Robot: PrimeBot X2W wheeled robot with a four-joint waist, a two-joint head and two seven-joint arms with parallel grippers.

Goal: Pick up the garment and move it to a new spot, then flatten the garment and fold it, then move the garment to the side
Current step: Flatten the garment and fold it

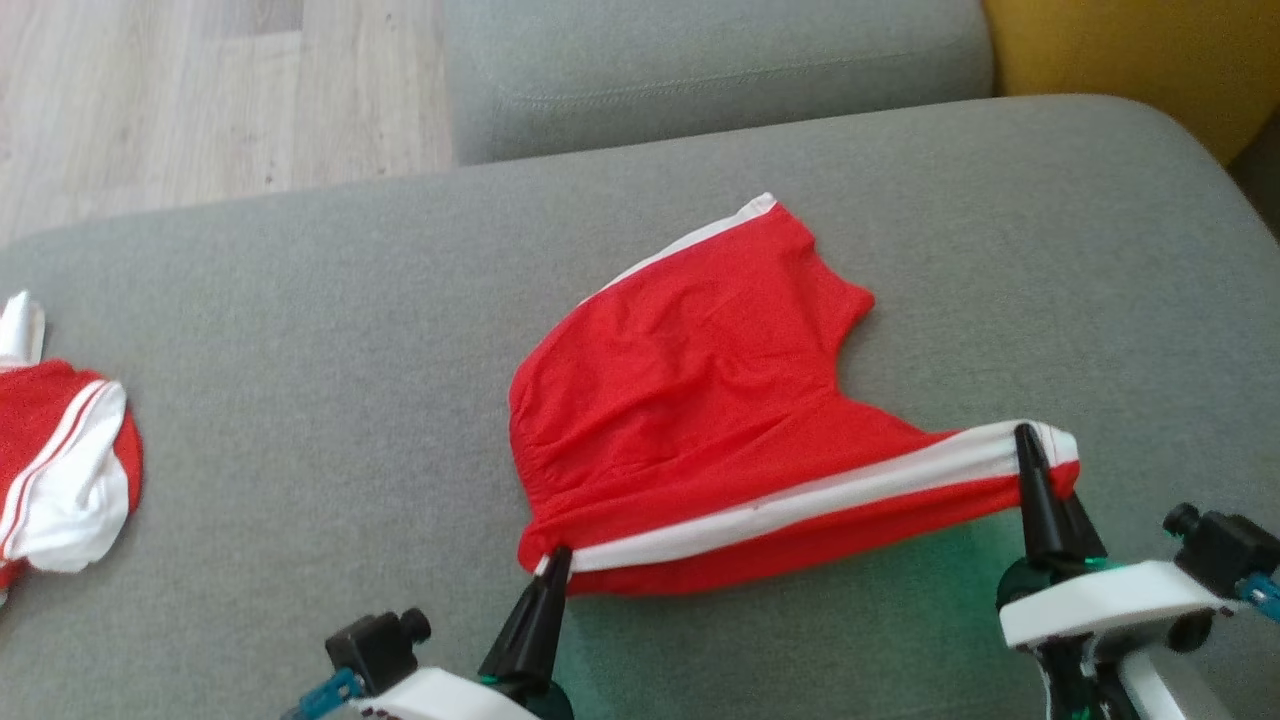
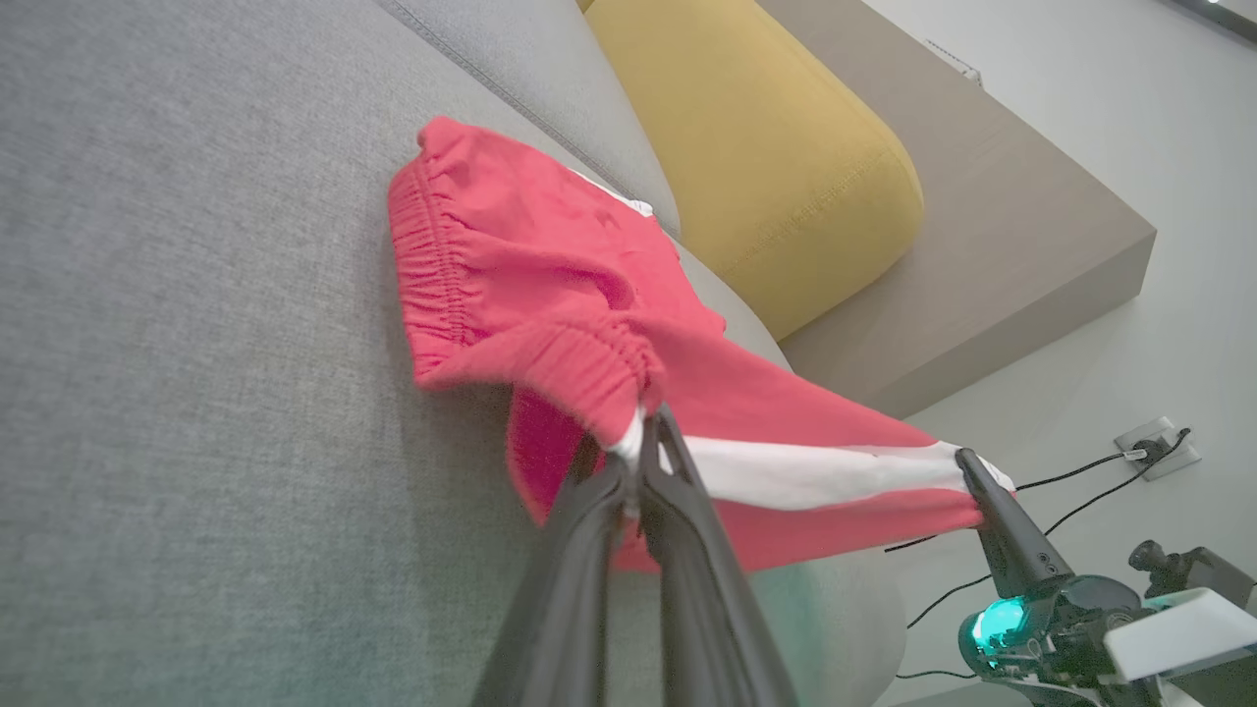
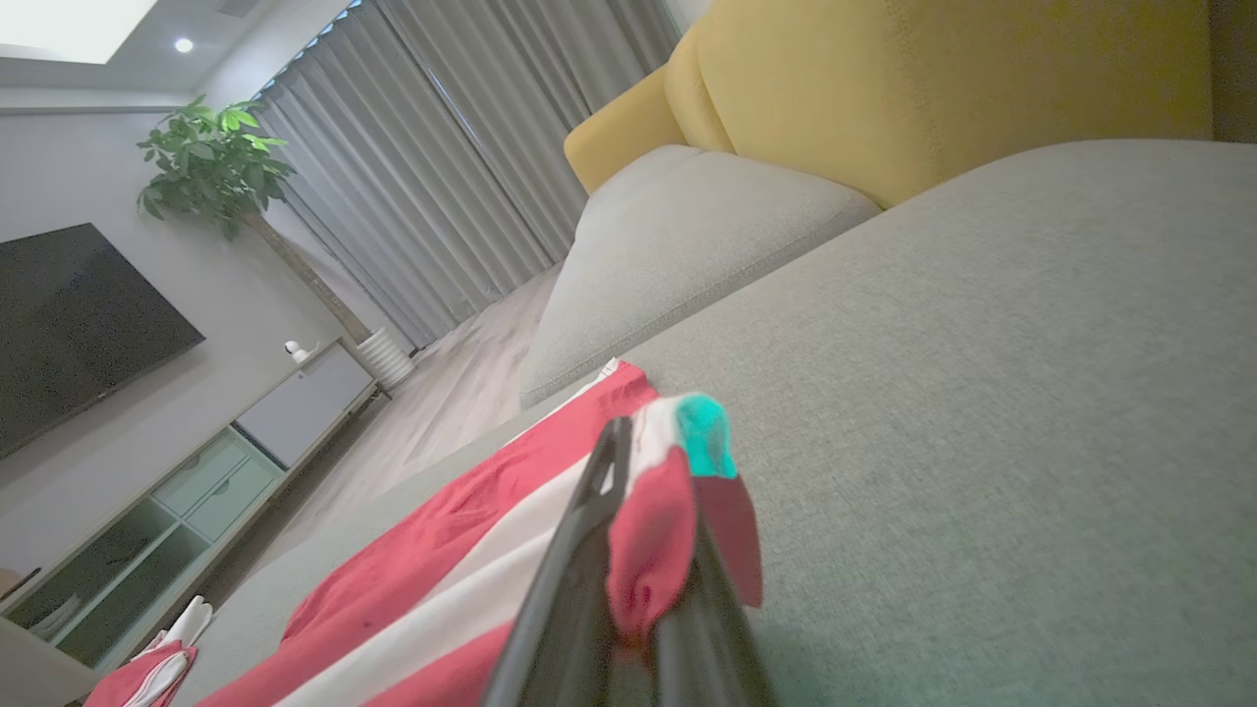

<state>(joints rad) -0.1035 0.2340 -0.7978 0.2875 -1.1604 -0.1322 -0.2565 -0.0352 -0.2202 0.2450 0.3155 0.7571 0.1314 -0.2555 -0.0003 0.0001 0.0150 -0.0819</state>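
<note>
The garment [image 1: 700,390] is a pair of red shorts with a white side stripe, lying on the grey sofa cushion [image 1: 300,330]. Its near edge is lifted and stretched between my two grippers. My left gripper [image 1: 553,560] is shut on the elastic waistband corner, which the left wrist view shows pinched at the fingertips [image 2: 643,432] of the garment [image 2: 550,295]. My right gripper [image 1: 1028,440] is shut on the leg hem at the other end of the stripe. In the right wrist view the red cloth [image 3: 648,540] bunches over the right gripper [image 3: 648,462].
A second red and white garment [image 1: 60,460] lies at the cushion's left edge. Another grey cushion [image 1: 720,70] and a yellow cushion [image 1: 1130,50] sit behind. Wooden floor [image 1: 200,90] lies at the far left. The cushion's right edge drops away near my right arm.
</note>
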